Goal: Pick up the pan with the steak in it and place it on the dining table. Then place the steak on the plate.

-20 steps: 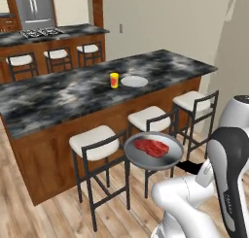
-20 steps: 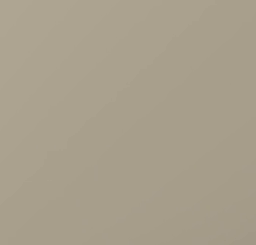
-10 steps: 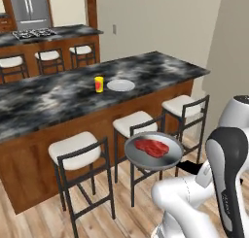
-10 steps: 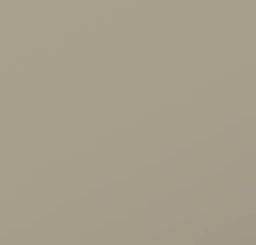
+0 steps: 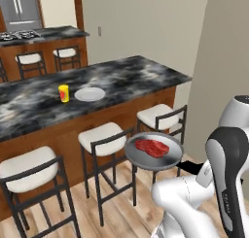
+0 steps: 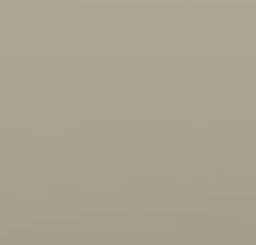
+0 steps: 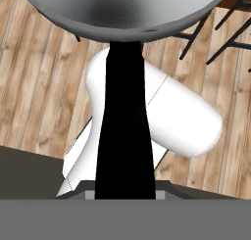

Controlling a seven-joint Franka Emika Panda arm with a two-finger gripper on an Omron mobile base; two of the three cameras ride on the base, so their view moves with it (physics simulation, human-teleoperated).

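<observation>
The grey pan [image 5: 165,160] hangs level in the air above the wood floor, in front of the stools, with the red steak [image 5: 151,147] lying flat in its middle. Its black handle [image 5: 188,167] runs back to my gripper [image 7: 125,192], which is shut on it; in the left base view my own forearm hides the fingers. From the hand, the pan's inside [image 7: 122,9] is at the top and the handle [image 7: 125,136] runs straight down. The dining table [image 5: 126,76] stretches across behind the stools. On it lies the white plate [image 5: 89,94].
A small yellow container [image 5: 63,93] stands just left of the plate. Three white-seated bar stools [image 5: 104,137] line the table's near side, between the pan and the table. A beige wall corner [image 5: 219,62] rises at the right. The stove counter [image 5: 39,35] is far back left.
The whole scene has slid left in the left base view, so the base has moved along the table. The pan with the steak stays held in the same place before the arm.
</observation>
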